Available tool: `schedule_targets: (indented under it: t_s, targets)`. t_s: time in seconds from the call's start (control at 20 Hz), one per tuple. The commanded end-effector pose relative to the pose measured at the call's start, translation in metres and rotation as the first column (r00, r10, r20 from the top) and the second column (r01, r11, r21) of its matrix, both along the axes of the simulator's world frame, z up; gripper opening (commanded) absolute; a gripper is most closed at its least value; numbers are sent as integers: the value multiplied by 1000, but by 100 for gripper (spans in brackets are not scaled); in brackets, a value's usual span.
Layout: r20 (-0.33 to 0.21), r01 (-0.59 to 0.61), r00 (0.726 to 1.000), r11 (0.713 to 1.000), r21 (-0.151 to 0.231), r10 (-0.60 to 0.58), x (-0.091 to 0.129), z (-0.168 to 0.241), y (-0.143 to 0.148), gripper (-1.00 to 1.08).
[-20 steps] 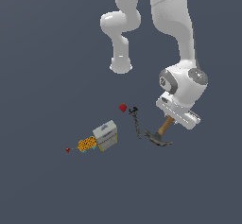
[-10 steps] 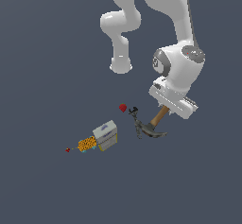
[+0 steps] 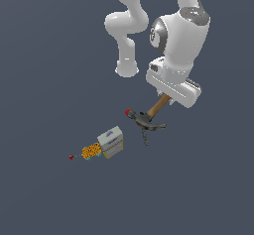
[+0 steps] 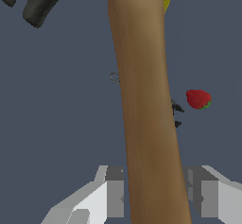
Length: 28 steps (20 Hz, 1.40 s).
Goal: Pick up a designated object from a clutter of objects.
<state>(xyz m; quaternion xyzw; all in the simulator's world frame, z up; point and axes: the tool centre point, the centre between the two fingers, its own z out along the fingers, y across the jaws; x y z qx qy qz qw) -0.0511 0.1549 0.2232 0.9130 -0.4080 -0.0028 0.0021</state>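
Hammer (image 3: 151,117), wooden-handled, centre-right of the exterior frame, hanging head-down clear of the worktop (image 3: 49,55), gripper (image 4: 153,197) clamped on its handle end; advised handling: lift straight and slowly, since the heavy head may swing or slip.

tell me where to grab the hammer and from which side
Grip the hammer on its straight wooden handle, not the heavy dark head. Come across the handle's width so the fingers close on its two long flat-ish sides, as the gripper holds it now. The handle is the longest, evenest part.
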Motion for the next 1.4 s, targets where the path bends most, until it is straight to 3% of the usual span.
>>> schedule_targets:
  t_s: [0.0,0.7,1.35]
  targets:
    - [4,0,1000,1000,3,0,-3,28,-16,-100]
    - [6,0,1000,1000,3,0,-13,141,-85,-100]
    - [7,1,1000,1000,2,-1,-12,168,-101,-100]
